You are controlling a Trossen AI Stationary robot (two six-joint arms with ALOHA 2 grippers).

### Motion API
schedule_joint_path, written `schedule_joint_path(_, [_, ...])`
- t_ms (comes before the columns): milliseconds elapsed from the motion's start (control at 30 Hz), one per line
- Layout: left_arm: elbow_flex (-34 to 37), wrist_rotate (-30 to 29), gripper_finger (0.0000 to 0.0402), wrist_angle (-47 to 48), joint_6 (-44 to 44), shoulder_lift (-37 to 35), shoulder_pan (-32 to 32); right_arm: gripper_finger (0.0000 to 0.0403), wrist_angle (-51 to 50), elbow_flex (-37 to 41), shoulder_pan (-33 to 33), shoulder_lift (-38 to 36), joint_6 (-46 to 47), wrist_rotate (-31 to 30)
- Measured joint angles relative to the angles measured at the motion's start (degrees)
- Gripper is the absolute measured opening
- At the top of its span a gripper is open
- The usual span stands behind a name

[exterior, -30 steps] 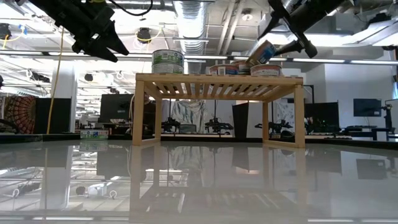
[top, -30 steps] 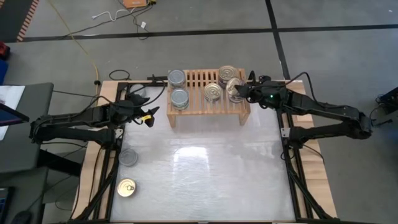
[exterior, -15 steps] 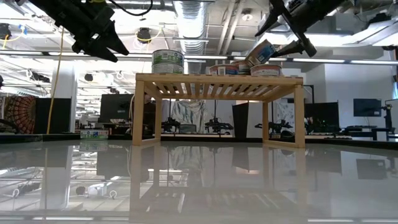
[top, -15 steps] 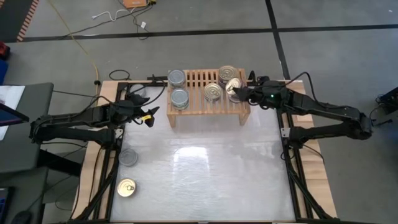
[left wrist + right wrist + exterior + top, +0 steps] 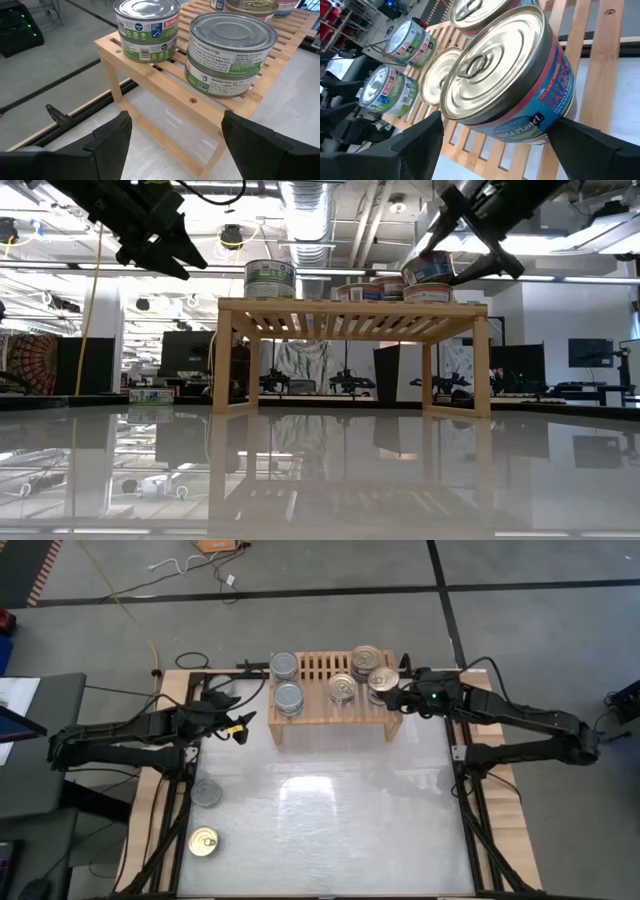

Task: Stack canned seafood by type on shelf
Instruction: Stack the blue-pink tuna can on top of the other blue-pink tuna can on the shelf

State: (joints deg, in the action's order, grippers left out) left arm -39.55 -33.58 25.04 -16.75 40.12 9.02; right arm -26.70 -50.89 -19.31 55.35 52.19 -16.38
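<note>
Pull-ring tin [image 5: 505, 85]: grasped between right gripper [image 5: 400, 692] jaws, atop another gold-topped tin on shelf [image 5: 310, 712], right end. Left gripper [image 5: 240, 726] jaws spread, empty, beside shelf. Risk: off-centre release; tin slides off stack.

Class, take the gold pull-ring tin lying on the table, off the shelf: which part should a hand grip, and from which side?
Grip the gold-topped tin across its round side wall, coming straight down from above: it lies flat, lid up, with nothing touching it. The open left hand is the nearer one; the right hand is shut on a shelf tin.
</note>
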Motion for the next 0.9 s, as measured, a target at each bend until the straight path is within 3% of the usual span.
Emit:
schedule_joint_path(400, [0.0,0.0,0.0297,0.0,0.0,0.0,0.0,0.0374,1.9,0.0,0.2,-3.1,0.1,5.2])
schedule_joint_path(900, [0.0,0.0,0.0297,0.0,-0.4,0.0,0.0,0.0374,-4.0,0.0,3.2,-3.7,3.8,7.3])
